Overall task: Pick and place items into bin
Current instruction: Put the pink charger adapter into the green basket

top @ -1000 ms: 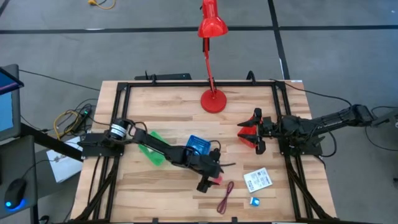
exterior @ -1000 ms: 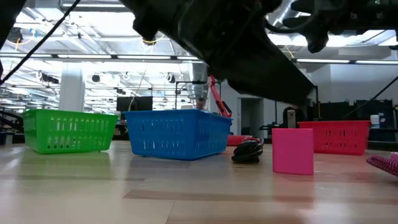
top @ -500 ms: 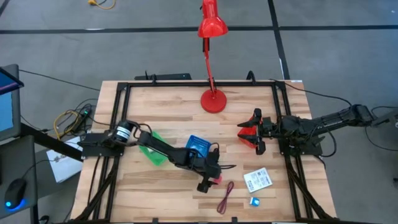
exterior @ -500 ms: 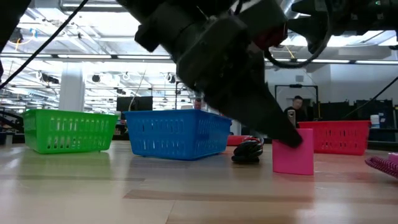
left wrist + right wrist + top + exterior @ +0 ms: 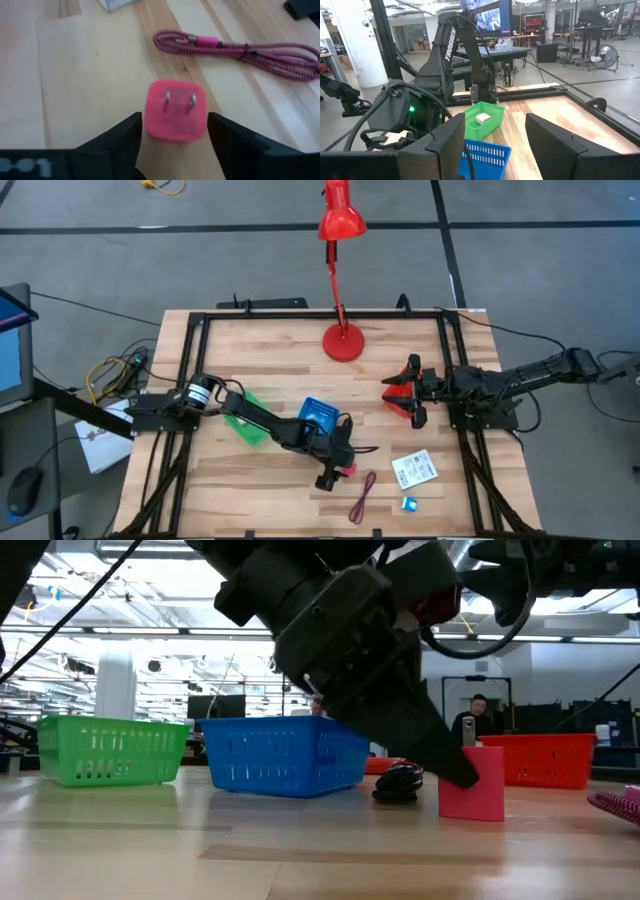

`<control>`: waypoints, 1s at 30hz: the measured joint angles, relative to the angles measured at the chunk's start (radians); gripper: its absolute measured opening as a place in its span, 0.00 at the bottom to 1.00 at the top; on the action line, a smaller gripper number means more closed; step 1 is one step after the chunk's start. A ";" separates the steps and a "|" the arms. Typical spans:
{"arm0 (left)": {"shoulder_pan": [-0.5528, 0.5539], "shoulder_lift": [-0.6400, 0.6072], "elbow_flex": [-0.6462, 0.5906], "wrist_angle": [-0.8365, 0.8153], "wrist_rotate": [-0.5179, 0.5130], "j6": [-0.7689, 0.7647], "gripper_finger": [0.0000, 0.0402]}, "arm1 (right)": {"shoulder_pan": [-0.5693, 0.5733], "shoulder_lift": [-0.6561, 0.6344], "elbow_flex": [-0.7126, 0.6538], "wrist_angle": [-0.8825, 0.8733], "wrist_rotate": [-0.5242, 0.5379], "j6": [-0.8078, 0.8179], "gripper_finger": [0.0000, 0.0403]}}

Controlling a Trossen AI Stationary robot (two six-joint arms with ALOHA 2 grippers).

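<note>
Wooden table (image 5: 250, 360) | pink cube (image 5: 175, 110) between left hand (image 5: 172, 131) fingers

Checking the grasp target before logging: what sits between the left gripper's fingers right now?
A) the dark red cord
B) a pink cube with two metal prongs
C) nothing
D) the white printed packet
B: the left wrist view shows the pink cube, prongs up, between the left gripper fingers.

Left gripper (image 5: 336, 475) low at pink cube (image 5: 349, 469), fingers straddling it; right gripper (image 5: 414, 394) waiting well apart, fingers spread.
</note>
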 joint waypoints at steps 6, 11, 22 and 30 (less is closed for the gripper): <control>0.000 0.000 0.000 0.039 0.005 -0.004 0.35 | 0.000 0.000 0.000 0.000 0.000 0.000 0.50; 0.002 0.000 0.017 0.047 -0.002 -0.048 0.34 | 0.000 0.000 0.000 -0.001 0.000 0.001 0.50; -0.010 0.000 0.418 -0.606 -0.152 -0.146 0.37 | 0.000 0.000 0.000 -0.111 0.000 0.070 0.50; -0.008 -0.002 0.723 -1.382 -0.222 -0.253 0.34 | 0.000 0.000 0.000 -0.180 0.000 0.247 0.50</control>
